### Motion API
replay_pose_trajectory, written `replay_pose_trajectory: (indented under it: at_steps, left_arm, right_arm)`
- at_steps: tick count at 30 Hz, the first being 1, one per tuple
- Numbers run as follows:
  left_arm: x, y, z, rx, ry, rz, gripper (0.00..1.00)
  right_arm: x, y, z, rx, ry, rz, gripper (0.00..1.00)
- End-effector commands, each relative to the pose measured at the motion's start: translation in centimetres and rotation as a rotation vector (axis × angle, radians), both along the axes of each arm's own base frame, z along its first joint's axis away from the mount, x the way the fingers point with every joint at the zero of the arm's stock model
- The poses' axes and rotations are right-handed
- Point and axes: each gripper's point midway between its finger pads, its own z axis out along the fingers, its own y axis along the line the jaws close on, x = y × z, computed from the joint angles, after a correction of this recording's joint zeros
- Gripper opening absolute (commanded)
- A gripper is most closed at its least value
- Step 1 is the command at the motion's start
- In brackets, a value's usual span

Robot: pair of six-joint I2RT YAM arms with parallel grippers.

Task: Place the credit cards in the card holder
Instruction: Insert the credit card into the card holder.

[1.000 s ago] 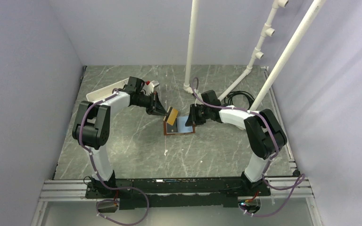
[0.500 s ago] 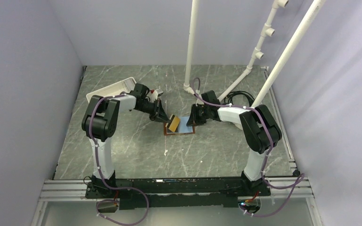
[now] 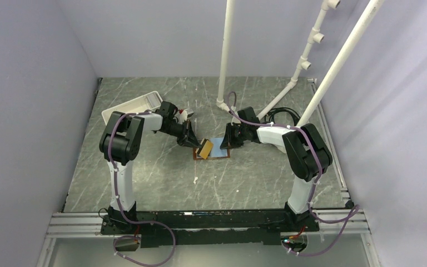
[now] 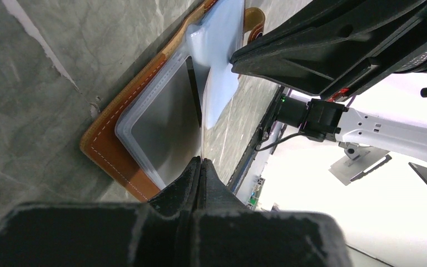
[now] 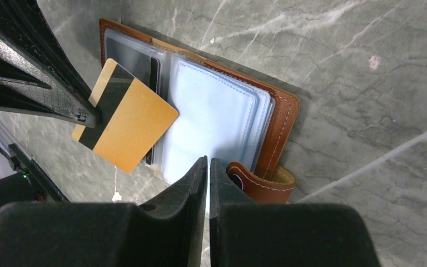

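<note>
Left gripper [image 4: 201,161] pinches one stiff, glossy gold credit card [image 5: 125,122] with a black stripe, tilted just beyond its fingertips over the single open card holder [image 5: 281,128], stitched brown leather with translucent sleeves. Right gripper [image 5: 208,161] nips one pale sleeve, jaws narrow. Grey veined tabletop [image 3: 256,178]; lilac walls [image 3: 33,83].

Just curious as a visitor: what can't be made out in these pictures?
Gold card: its other face unseen; right wrist view shows the striped side, left wrist view only an edge.
White tray: grey ribbed thing at its right end unclear, top view.
Card holder: sleeve contents hazy; right gripper covers the near edge, right wrist view.
</note>
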Motion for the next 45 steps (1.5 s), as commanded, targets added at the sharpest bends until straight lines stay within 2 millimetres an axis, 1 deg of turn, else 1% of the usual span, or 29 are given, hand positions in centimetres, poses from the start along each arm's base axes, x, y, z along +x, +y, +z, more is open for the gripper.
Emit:
replay_pose_trajectory:
  at_steps: [1,9,13,15,27,37,40,45]
  left_arm:
    - [0.0,0.2,0.8,-0.008,-0.048,-0.014,0.00]
    - [0.1,0.7,0.8,-0.008,-0.046,-0.004,0.00]
    - [0.4,1.3,1.0,-0.013,-0.051,0.014,0.00]
    - [0.5,1.3,1.1,-0.017,-0.053,0.015,0.00]
    - [0.3,0.0,0.8,-0.063,-0.042,-0.007,0.00]
    - [0.8,-1.2,0.2,-0.068,-0.043,-0.001,0.00]
    - [1.2,-1.6,-0.1,-0.065,-0.048,0.023,0.00]
    - [1.9,-1.9,-1.2,-0.026,-0.068,0.114,0.00]
  right_arm:
    - [0.8,-0.5,-0.1,-0.020,-0.025,-0.020,0.08]
    - [0.7,-0.5,-0.2,-0.018,-0.023,-0.016,0.08]
    - [0.7,-0.5,-0.2,-0.019,-0.023,-0.014,0.08]
    - [0.6,-0.5,-0.2,-0.018,-0.022,-0.014,0.08]
    - [0.6,-0.3,-0.2,-0.009,-0.017,-0.009,0.08]
    - [0.6,-0.2,-0.3,-0.004,-0.012,-0.007,0.08]
    - [0.6,-0.2,-0.2,-0.003,-0.014,-0.009,0.08]
    - [0.4,-0.2,-0.1,0.005,-0.012,-0.009,0.08]
